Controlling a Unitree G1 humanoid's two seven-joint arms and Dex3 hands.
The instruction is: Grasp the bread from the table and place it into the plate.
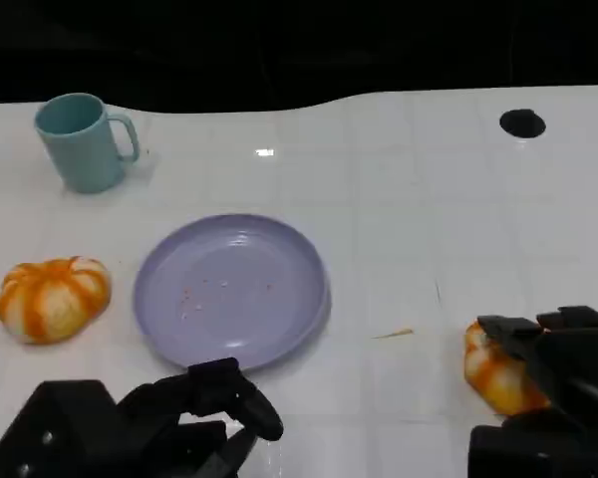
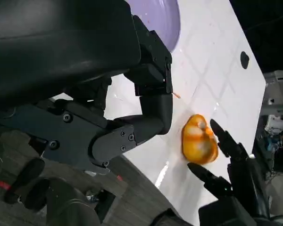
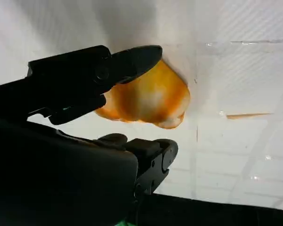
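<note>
The white table runs back to a dark far edge, with open surface between the plate and the right side; its near edge shows in the left wrist view, just beside the right hand. Two orange-and-white breads lie on the table: one bread near the front right, apart from the plate, and a second bread just beside the plate's left rim, not touching it. There is one lavender plate, bare apart from a few crumbs, and one teal mug standing upright toward the far left corner, well apart from the rest. A small dark spot marks the far right of the table. The right hand sits at the right bread, fingers spread on either side of it; whether they touch it I cannot tell. The left hand hangs near the plate's front rim, fingers curled in with nothing held.
</note>
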